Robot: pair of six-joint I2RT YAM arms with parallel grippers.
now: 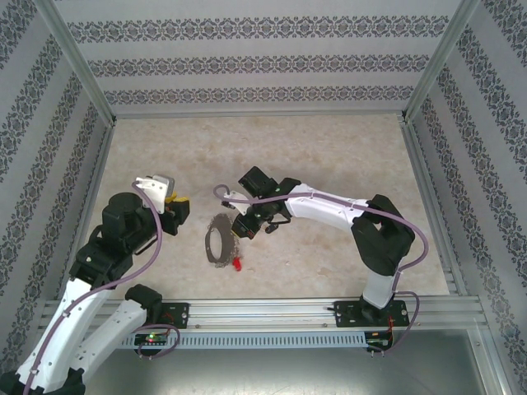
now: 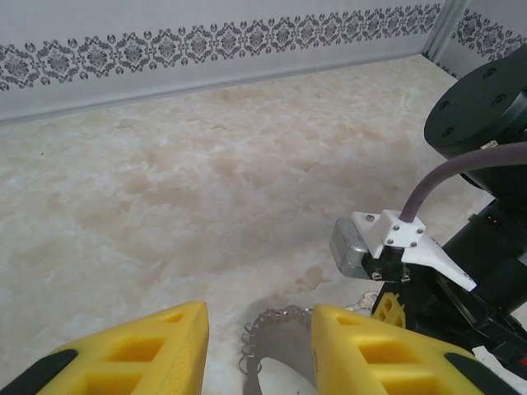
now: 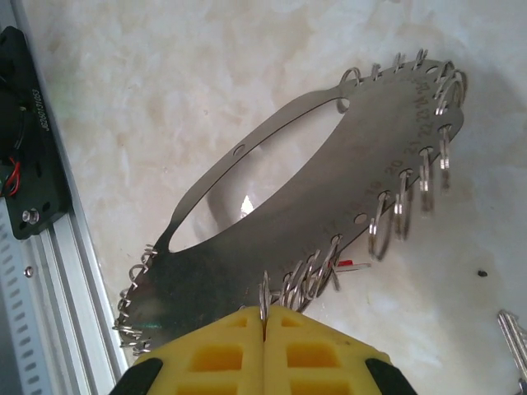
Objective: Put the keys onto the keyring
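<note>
The keyring (image 3: 346, 156) is a wide grey metal ring with many small wire loops along its rim. It stands tilted off the table (image 1: 329, 156) in mid-table (image 1: 219, 239). My right gripper (image 3: 265, 311) is shut on one small loop at the ring's edge and shows beside the ring from above (image 1: 244, 226). A red tag (image 1: 237, 263) lies on the table just below the ring, and a sliver of it shows under the loops (image 3: 350, 263). A silver key (image 3: 512, 329) lies at the lower right. My left gripper (image 2: 258, 329) is open, left of the ring (image 1: 175, 210), whose rim (image 2: 284, 337) shows beyond its fingers.
The right arm's wrist and cable (image 2: 461, 173) sit close in front of the left gripper. An aluminium rail (image 1: 272, 313) runs along the near table edge, close to the ring. Patterned walls (image 1: 247, 66) enclose the table on three sides.
</note>
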